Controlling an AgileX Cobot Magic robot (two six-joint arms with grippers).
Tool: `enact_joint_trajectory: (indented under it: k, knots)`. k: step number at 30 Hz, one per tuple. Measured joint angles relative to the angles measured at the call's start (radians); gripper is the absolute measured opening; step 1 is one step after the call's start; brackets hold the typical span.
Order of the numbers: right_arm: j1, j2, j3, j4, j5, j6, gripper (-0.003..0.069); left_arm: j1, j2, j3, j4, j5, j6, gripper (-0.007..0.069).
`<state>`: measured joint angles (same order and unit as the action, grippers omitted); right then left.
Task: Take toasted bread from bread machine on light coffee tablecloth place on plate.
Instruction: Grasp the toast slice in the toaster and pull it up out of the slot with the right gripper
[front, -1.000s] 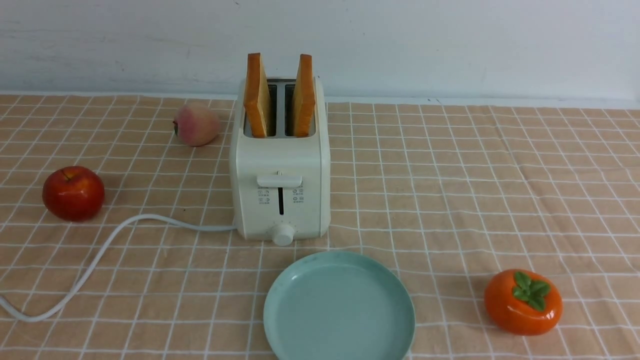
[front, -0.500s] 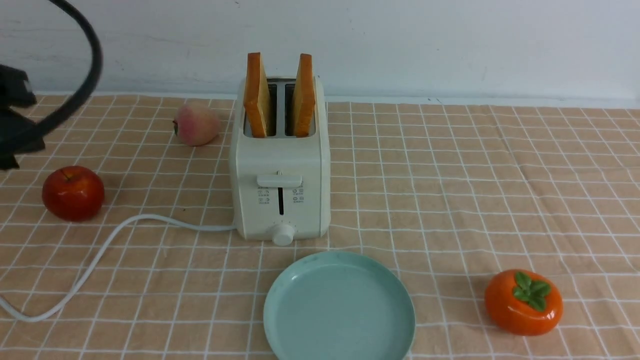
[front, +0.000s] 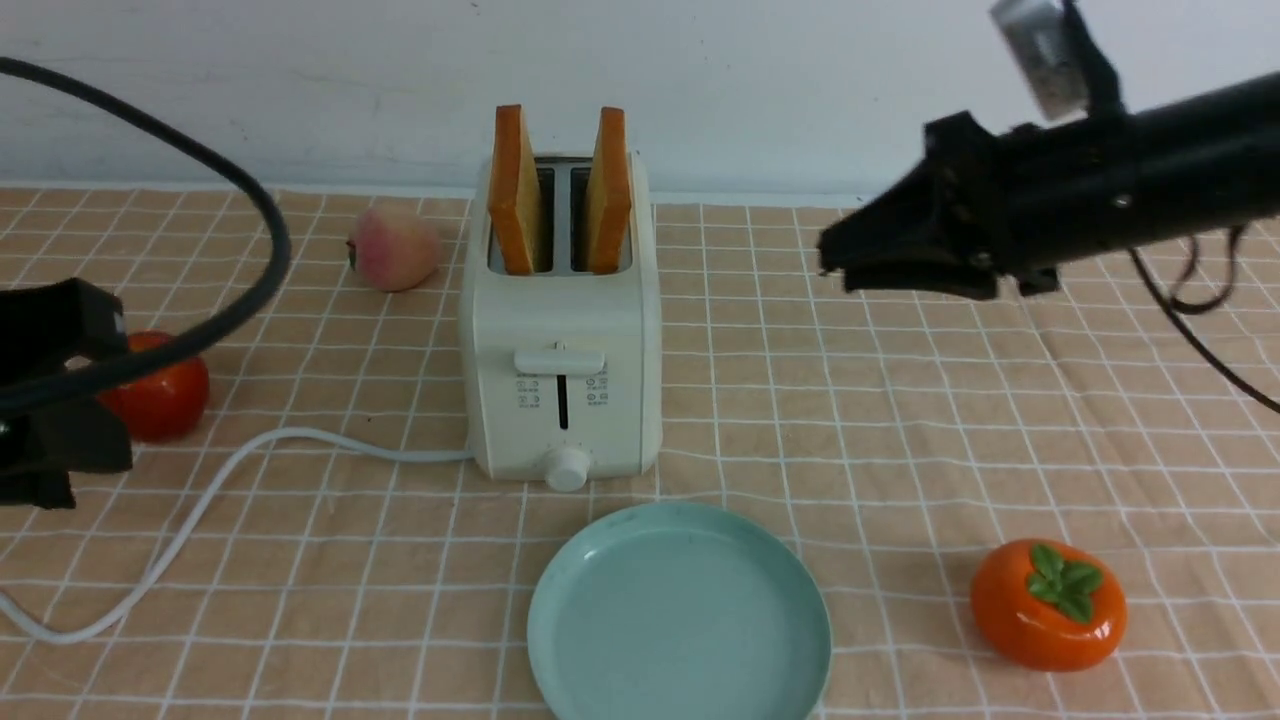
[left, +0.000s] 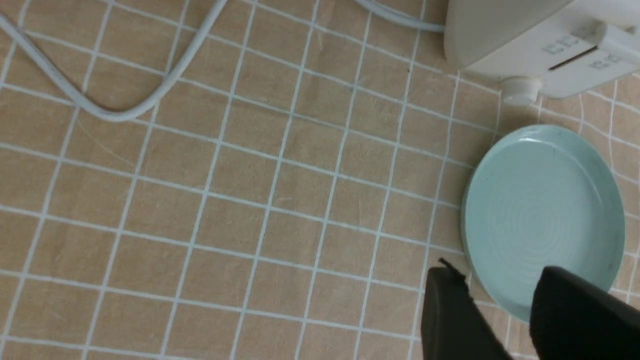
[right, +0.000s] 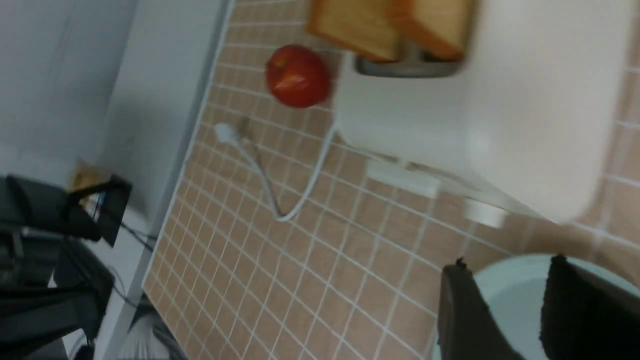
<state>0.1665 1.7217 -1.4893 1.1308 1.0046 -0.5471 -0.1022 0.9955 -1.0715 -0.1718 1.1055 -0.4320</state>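
Note:
Two slices of toasted bread (front: 516, 190) (front: 608, 190) stand upright in the slots of the cream bread machine (front: 560, 340) on the light coffee tablecloth (front: 900, 400). The empty mint-blue plate (front: 680, 615) lies just in front of it. My right gripper (front: 835, 265) hangs in the air to the right of the bread machine, pointing toward it; in the right wrist view it (right: 505, 265) is open and empty, with the toast (right: 360, 22) beyond it. My left arm (front: 55, 400) is at the far left. The left gripper (left: 500, 280) is open and empty, in front of the apple.
A red apple (front: 165, 395) sits partly hidden behind my left arm. A peach (front: 393, 248) lies back left of the bread machine. An orange persimmon (front: 1047, 603) sits front right. The white cord (front: 200, 510) snakes across the cloth to the front left. A white wall runs behind.
Both arms have come into the front view. The left arm came in from the left and dropped in front of the apple. The right arm came in from the upper right.

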Motion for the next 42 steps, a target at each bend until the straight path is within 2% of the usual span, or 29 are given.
enact_joint_trajectory:
  k: [2,3,5,7,9,10,11,12,14,16,20,21,24,28,32,35,36,38,42]
  knots:
    - [0.051,0.043,-0.105,-0.047,0.006,0.02,0.0248,-0.006,0.0,0.007,-0.002,0.0,0.0,0.0237]
    - [0.112,0.091,-0.209,-0.16,0.017,0.093,0.0255,-0.024,0.0,0.01,-0.002,0.0,0.0,0.0237]
    - [0.172,0.138,-0.338,-0.321,0.038,0.205,0.0261,-0.053,0.0,0.013,-0.004,0.002,0.001,0.0237]
    - [0.249,0.203,-0.516,-0.573,0.077,0.397,0.0269,-0.083,0.0,0.014,-0.009,0.007,0.003,0.0237]
    - [0.301,0.256,-0.647,-0.751,0.101,0.566,0.0275,-0.1,0.0,0.014,-0.011,0.012,0.004,0.0237]
    - [0.325,0.284,-0.709,-0.824,0.106,0.653,0.0279,-0.105,0.0,0.014,-0.011,0.015,0.004,0.0237]
    - [0.333,0.289,-0.73,-0.836,0.107,0.669,0.028,-0.107,0.0,0.014,-0.011,0.015,0.004,0.0237]
    - [0.357,0.329,-0.805,-0.911,0.098,0.776,0.0289,-0.111,0.0,0.014,-0.011,0.016,0.005,0.0238]
    - [0.382,0.371,-0.866,-0.958,0.055,0.843,0.0309,-0.111,0.0,0.014,-0.011,0.016,0.006,0.0238]
    - [0.392,0.388,-0.882,-0.973,0.028,0.856,0.0325,-0.111,0.0,0.014,-0.011,0.017,0.007,0.0238]
    - [0.409,0.453,-0.896,-1.024,-0.075,0.878,0.0445,-0.111,0.0,0.014,-0.009,0.026,0.007,0.0238]
    - [0.409,0.455,-0.896,-1.027,-0.078,0.878,0.0445,-0.111,0.0,0.014,-0.009,0.026,0.007,0.0238]
    - [0.399,0.491,-0.896,-1.081,-0.126,0.878,0.0515,-0.111,0.0,0.015,-0.009,0.026,0.007,0.0238]
    - [0.392,0.526,-0.896,-1.114,-0.142,0.878,0.0526,-0.111,0.0,0.015,-0.009,0.026,0.007,0.0238]
    - [0.388,0.559,-0.896,-1.106,-0.142,0.869,0.0461,-0.111,0.0,0.015,-0.009,0.026,0.007,0.0238]
    - [0.387,0.566,-0.896,-1.065,-0.137,0.83,0.0302,-0.111,0.0,0.016,-0.009,0.026,0.007,0.0238]
    - [0.387,0.566,-0.897,-1.044,-0.138,0.816,0.0204,-0.111,0.0,0.016,-0.009,0.026,0.007,0.0238]
    - [0.386,0.565,-0.908,-1.023,-0.131,0.798,0.0087,-0.111,0.0,0.016,-0.009,0.026,0.007,0.0238]
    - [0.372,0.539,-0.953,-1.027,-0.104,0.792,0.0095,-0.111,0.0,0.016,-0.009,0.026,0.007,0.0238]
